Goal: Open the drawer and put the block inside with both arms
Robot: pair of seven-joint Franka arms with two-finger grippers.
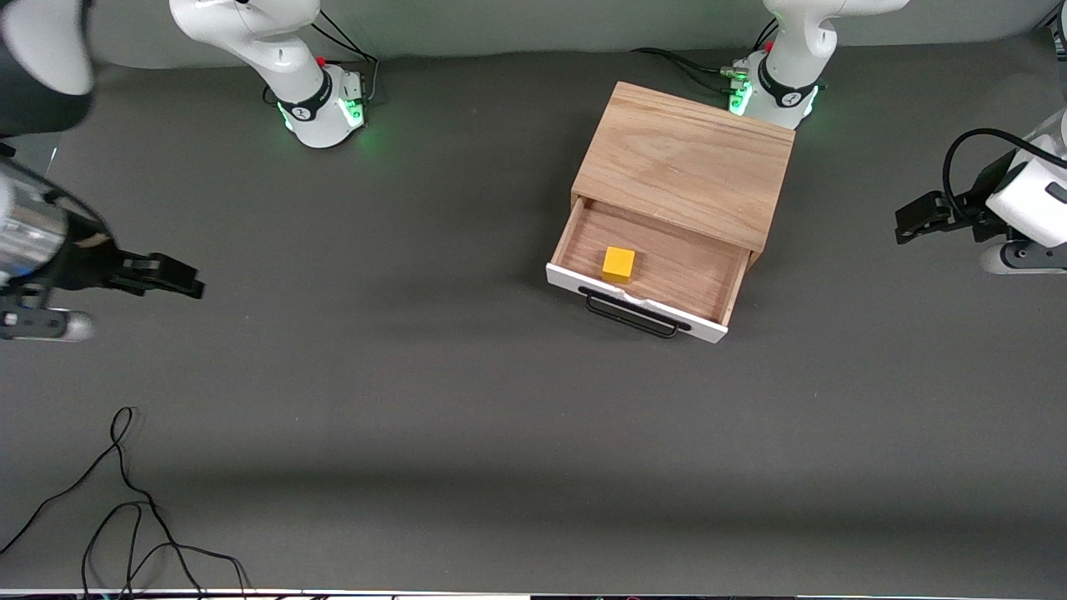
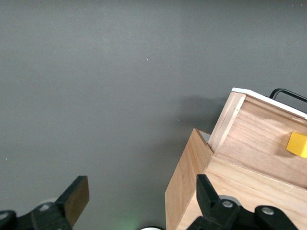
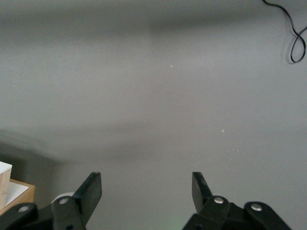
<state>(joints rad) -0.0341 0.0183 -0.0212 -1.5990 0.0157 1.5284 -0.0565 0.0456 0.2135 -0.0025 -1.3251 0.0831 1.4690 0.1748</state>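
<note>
Block (image 1: pixel 618 263) sat in open drawer (image 1: pixel 717 325): light, rigid, best pinched on flat sides. My left gripper (image 2: pixel 139 203) waited and right gripper (image 3: pixel 146 189) moved, fingers apart, empty.

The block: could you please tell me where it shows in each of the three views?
Front view: the block lies in the open drawer, near its white front.
Left wrist view: the block is cut by the picture's edge, in the drawer.
Right wrist view: not in it.
Shared landmark: the drawer's handle.

Yellow block (image 1: pixel 618 263), white-fronted oak drawer (image 1: pixel 658 271)
</note>
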